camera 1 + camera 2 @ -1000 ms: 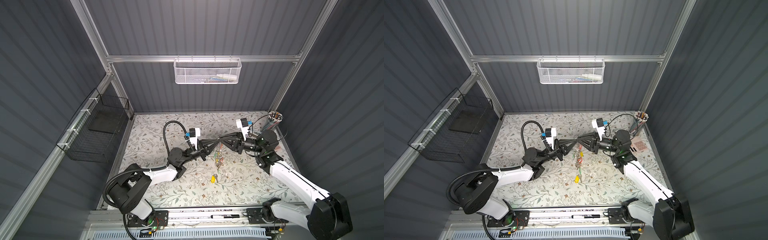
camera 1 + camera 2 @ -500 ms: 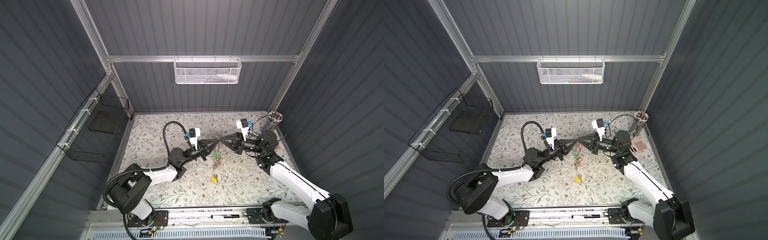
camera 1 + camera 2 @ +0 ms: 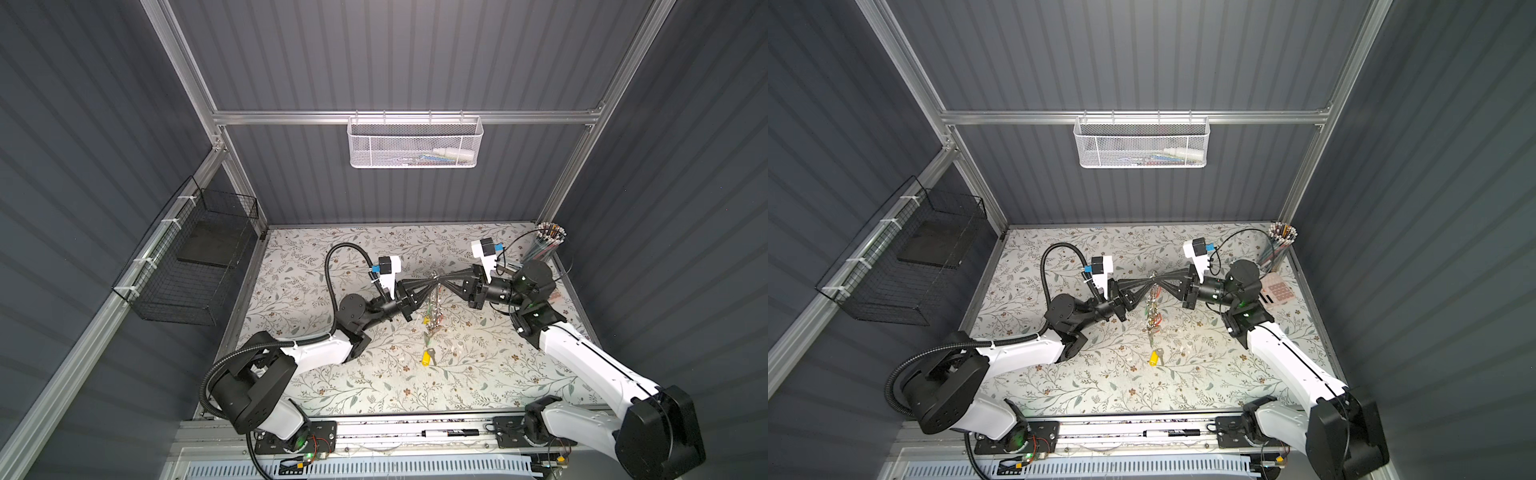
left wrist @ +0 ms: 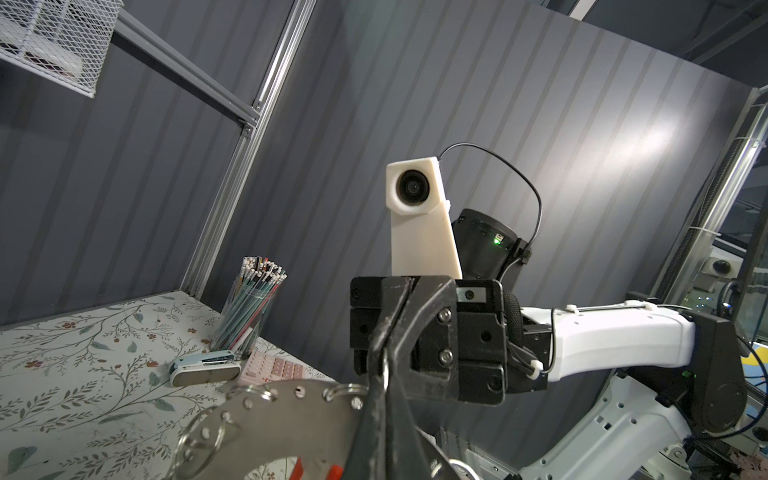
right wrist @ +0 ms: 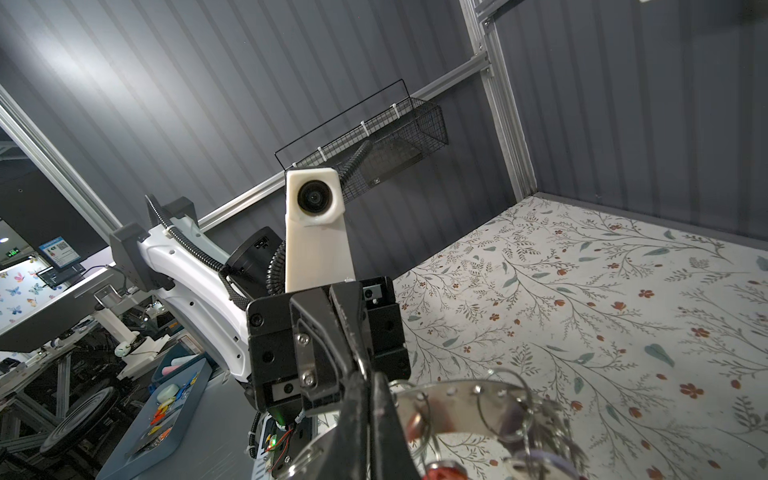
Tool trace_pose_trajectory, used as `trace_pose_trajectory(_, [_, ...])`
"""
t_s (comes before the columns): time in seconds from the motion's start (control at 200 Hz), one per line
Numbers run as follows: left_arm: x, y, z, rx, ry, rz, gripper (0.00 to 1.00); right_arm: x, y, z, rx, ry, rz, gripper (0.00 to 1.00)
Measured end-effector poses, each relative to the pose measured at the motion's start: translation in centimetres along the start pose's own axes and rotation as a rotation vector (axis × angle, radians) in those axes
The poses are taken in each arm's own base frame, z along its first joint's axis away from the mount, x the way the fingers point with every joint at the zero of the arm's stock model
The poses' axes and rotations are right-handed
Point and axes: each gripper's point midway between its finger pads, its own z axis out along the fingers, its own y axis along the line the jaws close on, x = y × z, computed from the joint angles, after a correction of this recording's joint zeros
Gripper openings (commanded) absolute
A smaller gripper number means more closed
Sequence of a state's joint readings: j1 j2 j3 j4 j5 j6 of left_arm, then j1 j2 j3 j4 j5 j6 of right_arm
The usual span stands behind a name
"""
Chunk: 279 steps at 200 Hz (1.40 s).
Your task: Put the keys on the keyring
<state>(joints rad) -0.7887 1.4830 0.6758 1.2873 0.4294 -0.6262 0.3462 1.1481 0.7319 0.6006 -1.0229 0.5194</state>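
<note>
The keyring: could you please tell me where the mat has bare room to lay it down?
Bare mat: back left, between the left arm and the back wall; and the front, between the yellow key and the rail. Crowded: the middle, under the keyring and its keys; the back right, by the pen cup and calculator.

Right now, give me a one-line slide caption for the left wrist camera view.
Nose to nose, left pincer and right pincer shut on the rim of the keyring, pen cup behind.

Both top views look steeply down from high over the whole floral table [image 3: 365, 388], while the wrist cameras, close in, face each other across the keyring [image 4: 282, 419].
</note>
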Motion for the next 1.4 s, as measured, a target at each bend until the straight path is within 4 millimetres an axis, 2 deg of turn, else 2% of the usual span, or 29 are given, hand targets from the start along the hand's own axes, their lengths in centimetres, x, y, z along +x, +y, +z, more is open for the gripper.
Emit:
trace_pose_trajectory(0.17, [-1.4, 0.1, -1.2, -0.028, 0.042, 0.037, 0.29, 0.7, -0.3, 0.1, 0.015, 0.04, 0.006, 0.0])
trace_pose_trajectory(0.27, [-2.5, 0.6, -2.4, -0.059, 0.074, 0.069, 0.44, 1.1, -0.5, 0.1, 0.03, 0.065, -0.002, 0.0])
trace_pose_trajectory(0.31, [-2.7, 0.7, -2.9, -0.069, 0.101, 0.08, 0.47, 1.2, -0.5, 0.0, 0.034, 0.074, -0.009, 0.0])
trace_pose_trajectory(0.395, [-2.8, 0.8, -3.4, -0.08, 0.187, 0.127, 0.47, 1.2, 0.0, -0.3, 0.037, 0.082, -0.043, 0.0])
trace_pose_trajectory(0.655, [-2.1, -0.9, -2.2, 0.013, 0.437, 0.224, 0.45, 1.0, 0.9, -0.6, 0.024, 0.085, -0.149, 0.0])
trace_pose_trajectory(0.865, [0.6, 0.0, -1.8, 0.076, 0.567, 0.175, 0.44, 1.1, 1.1, -0.5, 0.011, 0.089, -0.157, 0.0])
trace_pose_trajectory(1.035, [2.0, 0.3, -2.2, 0.091, 0.612, 0.14, 0.4, 1.2, 1.3, -0.5, -0.003, 0.092, -0.159, 0.0])
trace_pose_trajectory(1.396, [1.1, -0.7, -1.6, 0.155, 0.593, 0.154, 0.34, 1.5, 1.0, -0.3, -0.006, 0.099, -0.148, 0.0])
